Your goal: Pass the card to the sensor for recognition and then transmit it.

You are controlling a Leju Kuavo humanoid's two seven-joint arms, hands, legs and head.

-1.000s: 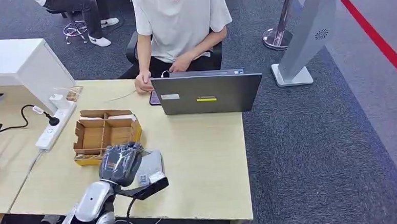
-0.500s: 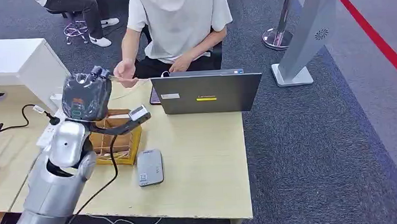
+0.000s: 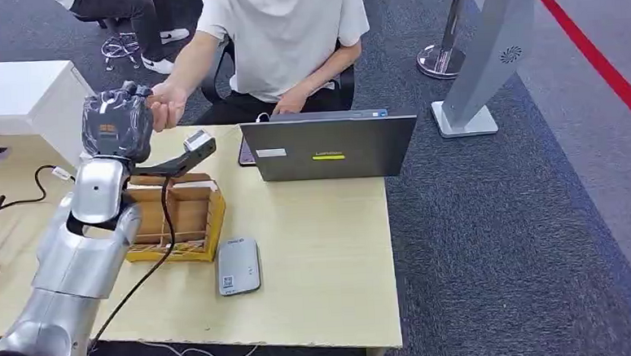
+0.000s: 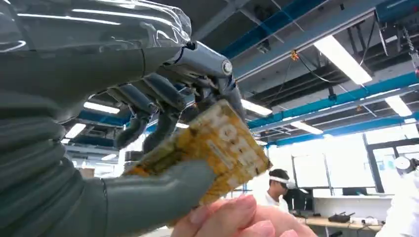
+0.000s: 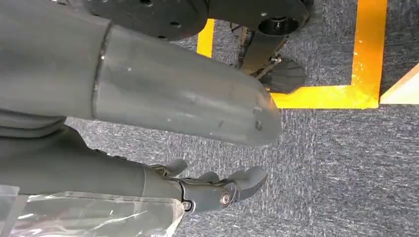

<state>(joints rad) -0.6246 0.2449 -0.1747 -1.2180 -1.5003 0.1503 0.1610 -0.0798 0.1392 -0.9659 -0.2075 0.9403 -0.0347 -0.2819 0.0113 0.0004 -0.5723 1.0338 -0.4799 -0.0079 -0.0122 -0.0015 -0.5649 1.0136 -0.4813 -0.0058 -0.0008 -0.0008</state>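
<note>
1. My left hand (image 3: 115,123) pinches the yellow card (image 4: 217,148), raised at eleven o'clock from the sensor (image 3: 238,265).
2. A person's hand (image 3: 164,107) touches the card.
3. My right hand (image 5: 197,182) hangs with fingers apart, holding nothing.

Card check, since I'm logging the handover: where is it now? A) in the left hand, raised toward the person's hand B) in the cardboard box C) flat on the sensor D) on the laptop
A: the left hand grips the card, with the person's hand right at it.

Card (image 4: 217,148) print partly hidden, perhaps blurred.
</note>
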